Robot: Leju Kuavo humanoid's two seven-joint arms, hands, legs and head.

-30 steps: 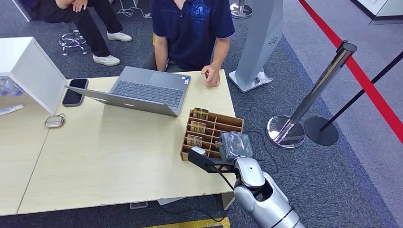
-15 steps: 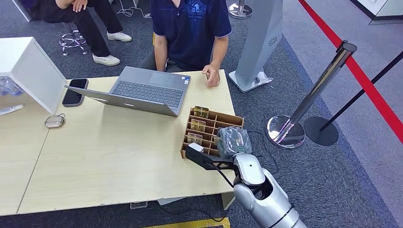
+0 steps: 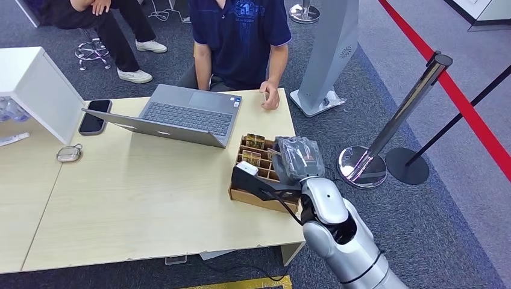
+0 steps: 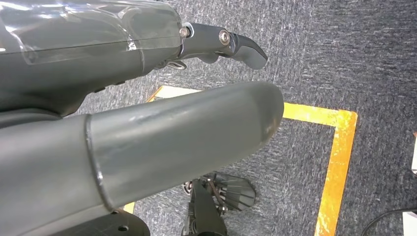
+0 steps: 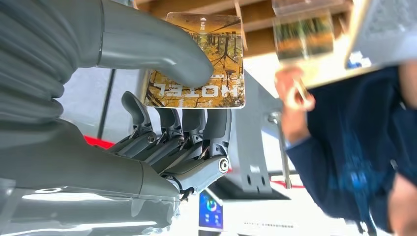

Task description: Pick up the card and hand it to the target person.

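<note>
My right hand point(image 3: 296, 159) hovers over the wooden card box point(image 3: 256, 198) at the table's right end. In the right wrist view the thumb and fingers point(image 5: 192, 128) pinch a yellow-brown card point(image 5: 223, 54) printed HOTEL, held clear of the box slots. Two more cards point(image 3: 254, 142) stand in the far slots of the box. The target person point(image 3: 241, 36) in a dark blue shirt sits across the table, one hand point(image 3: 269, 98) resting on its far edge. My left hand point(image 4: 147, 98) hangs over the carpet, its fingers apart and holding nothing.
An open laptop point(image 3: 181, 114) lies in front of the person. A phone point(image 3: 94, 115) and a small silver case point(image 3: 68, 154) lie at the left beside a white box point(image 3: 36, 84). A chrome stanchion point(image 3: 398, 120) stands right of the table. A second person point(image 3: 114, 24) sits at the back left.
My right hand has risen and moved away from me over the card box, toward the person. The person shifted slightly.
</note>
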